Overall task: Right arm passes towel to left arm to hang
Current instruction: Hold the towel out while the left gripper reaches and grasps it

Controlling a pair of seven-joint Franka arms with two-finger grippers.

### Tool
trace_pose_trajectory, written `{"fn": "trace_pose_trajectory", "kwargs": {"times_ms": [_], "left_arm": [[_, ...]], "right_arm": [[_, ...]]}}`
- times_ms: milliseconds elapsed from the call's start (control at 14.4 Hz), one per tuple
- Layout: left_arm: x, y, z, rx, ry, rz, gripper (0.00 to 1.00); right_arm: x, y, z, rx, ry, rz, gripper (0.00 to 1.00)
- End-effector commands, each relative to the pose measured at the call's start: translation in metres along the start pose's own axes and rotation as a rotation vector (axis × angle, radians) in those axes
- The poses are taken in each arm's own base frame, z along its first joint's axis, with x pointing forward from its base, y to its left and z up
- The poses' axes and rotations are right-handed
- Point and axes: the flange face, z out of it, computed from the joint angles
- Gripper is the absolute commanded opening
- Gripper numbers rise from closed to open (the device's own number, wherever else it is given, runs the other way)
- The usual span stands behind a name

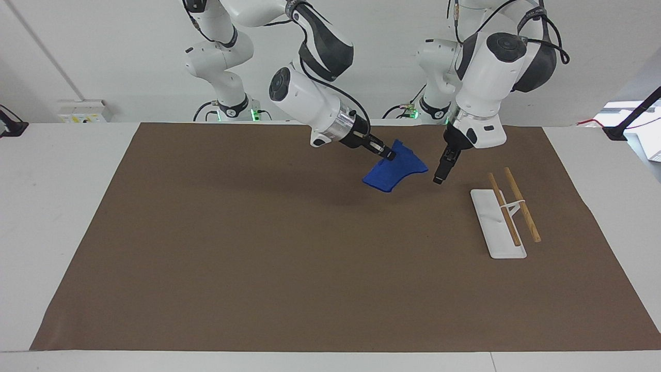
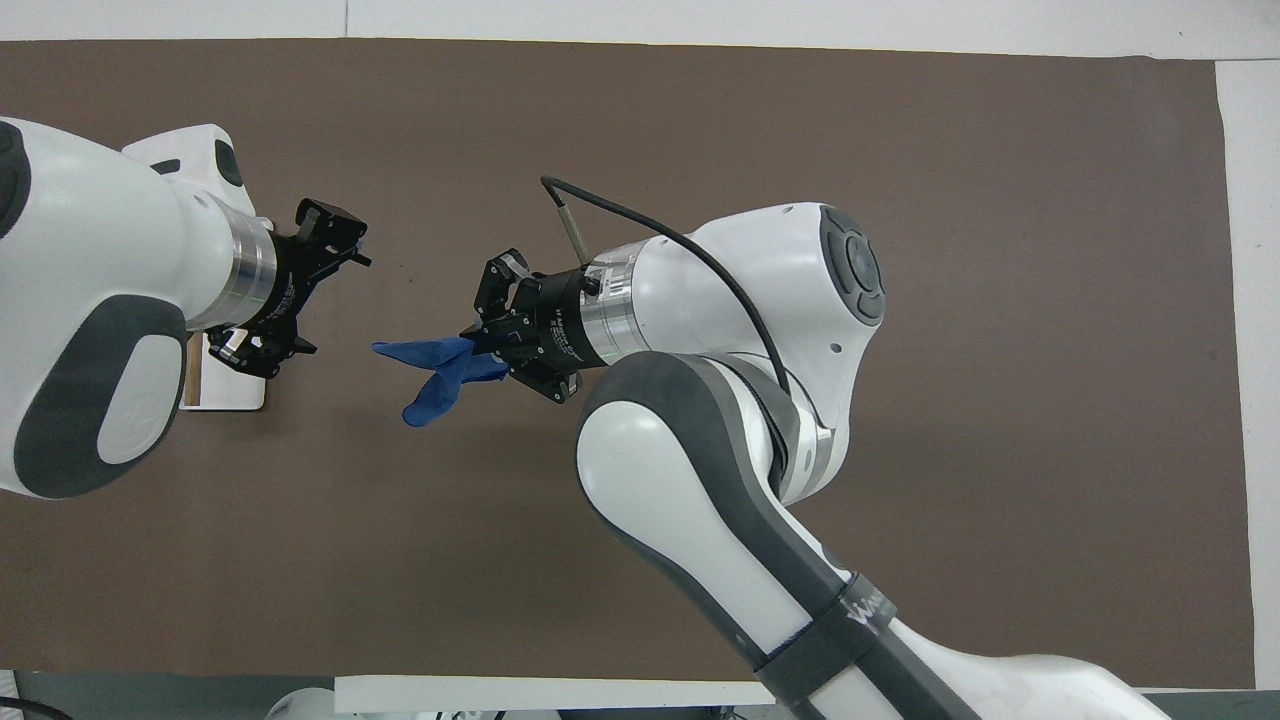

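My right gripper [image 1: 388, 153] is shut on one edge of the bright blue towel [image 1: 395, 169] and holds it in the air over the brown mat. The towel hangs from the fingers toward the left arm's end of the table. In the overhead view the right gripper [image 2: 478, 346] and the towel [image 2: 432, 366] show the same hold. My left gripper [image 1: 438, 177] hangs in the air beside the towel, a short gap away. In the overhead view the left gripper [image 2: 333, 300] is open wide, and its jaws face the towel's free end.
A white rack base [image 1: 496, 227] with two raised wooden rods [image 1: 521, 204] stands on the brown mat [image 1: 258, 258] toward the left arm's end. In the overhead view the left arm covers most of the rack [image 2: 235, 390].
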Motion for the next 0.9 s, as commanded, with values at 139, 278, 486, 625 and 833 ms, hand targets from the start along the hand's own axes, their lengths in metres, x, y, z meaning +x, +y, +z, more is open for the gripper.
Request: {"fn": "trace_pose_trajectory", "kwargs": {"times_ms": [139, 278, 486, 625, 833], "left_arm": [[-0.020, -0.009, 0.012, -0.009, -0.003, 0.003, 0.99], [-0.031, -0.008, 0.023, -0.010, -0.004, -0.001, 0.98], [-0.037, -0.007, 0.031, 0.002, -0.007, 0.012, 0.71], [-0.038, -0.008, 0.032, 0.005, -0.008, 0.020, 0.45], [-0.037, -0.009, 0.033, 0.011, -0.009, 0.018, 0.00]], "right_arm": [[0.002, 0.004, -0.002, 0.013, -0.009, 0.022, 0.00], [0.002, 0.004, -0.002, 0.013, -0.009, 0.022, 0.00], [0.001, 0.004, -0.001, 0.013, -0.009, 0.021, 0.00], [0.001, 0.004, -0.001, 0.013, -0.009, 0.021, 0.00], [0.000, 0.003, -0.002, 0.014, -0.009, 0.020, 0.00]]}}
